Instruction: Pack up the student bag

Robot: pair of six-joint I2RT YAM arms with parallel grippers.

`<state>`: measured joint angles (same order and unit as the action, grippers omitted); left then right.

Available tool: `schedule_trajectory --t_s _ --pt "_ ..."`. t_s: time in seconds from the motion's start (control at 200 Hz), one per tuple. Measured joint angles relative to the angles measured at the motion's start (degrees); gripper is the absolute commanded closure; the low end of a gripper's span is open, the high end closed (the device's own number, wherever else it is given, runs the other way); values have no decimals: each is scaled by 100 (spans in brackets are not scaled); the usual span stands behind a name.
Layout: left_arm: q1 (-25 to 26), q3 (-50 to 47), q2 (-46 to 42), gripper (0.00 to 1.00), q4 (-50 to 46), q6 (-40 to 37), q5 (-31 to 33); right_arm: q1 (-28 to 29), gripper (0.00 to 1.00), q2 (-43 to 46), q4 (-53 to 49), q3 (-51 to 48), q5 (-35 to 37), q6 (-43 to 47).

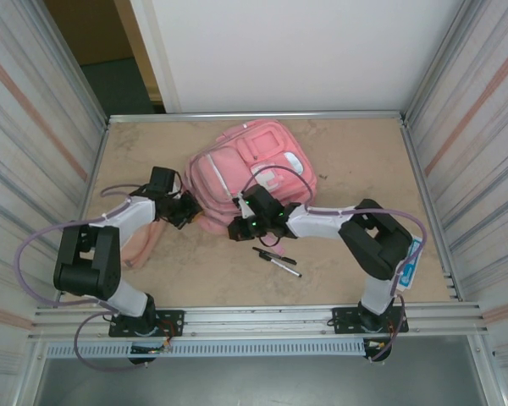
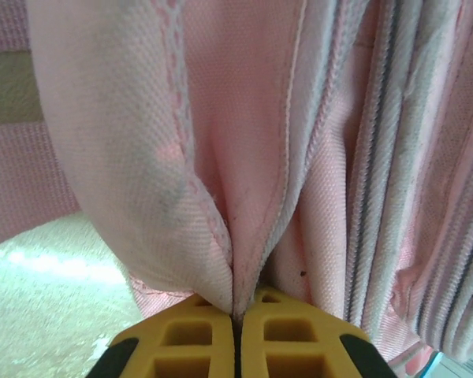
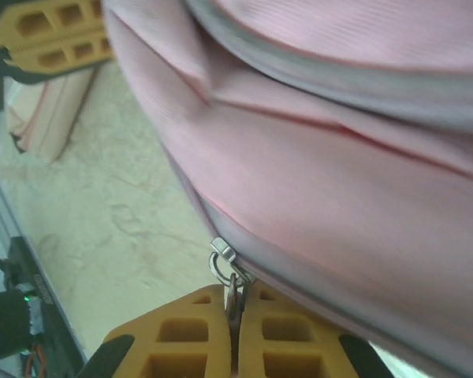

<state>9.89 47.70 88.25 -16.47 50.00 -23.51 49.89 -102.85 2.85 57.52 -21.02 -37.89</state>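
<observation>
The student bag (image 1: pixel 252 165), a large soft pink backpack, lies at the back middle of the table. My left gripper (image 1: pixel 189 211) is at its left edge, shut on a fold of the bag's pink fabric (image 2: pixel 221 197); the yellow fingertips (image 2: pixel 197 331) pinch the fold between them. My right gripper (image 1: pixel 238 227) is at the bag's near edge, shut on the metal zipper pull (image 3: pixel 227 266) of the bag (image 3: pixel 323 157). In the right wrist view the pull's ring sits just above that gripper (image 3: pixel 235 301), with the tab clamped between the jaws.
A small narrow pink pouch (image 1: pixel 144 241) lies on the table under the left arm. A black pen (image 1: pixel 275 255) and a white marker (image 1: pixel 285 268) lie near the right arm. Metal rails edge the table, with corrugated walls on both sides.
</observation>
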Motion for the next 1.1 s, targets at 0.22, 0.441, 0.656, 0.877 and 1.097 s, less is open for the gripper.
schedule_trajectory --t_s 0.22,0.441,0.656,0.877,1.097 --pt "-52 616 780 92 61 -280 -365 -24 100 142 -107 -42 269 70" --pt "-98 1298 1375 58 295 -542 -625 22 100 -44 -205 363 476 79" --pt "-170 439 179 52 433 -420 -214 192 100 -549 -380 1126 323 101" --pt "658 -590 -1235 49 391 -20 251 251 100 -1147 -380 1836 -70 101" --pt "673 -619 -931 64 485 144 623 315 100 -1213 -304 1786 -175 81"
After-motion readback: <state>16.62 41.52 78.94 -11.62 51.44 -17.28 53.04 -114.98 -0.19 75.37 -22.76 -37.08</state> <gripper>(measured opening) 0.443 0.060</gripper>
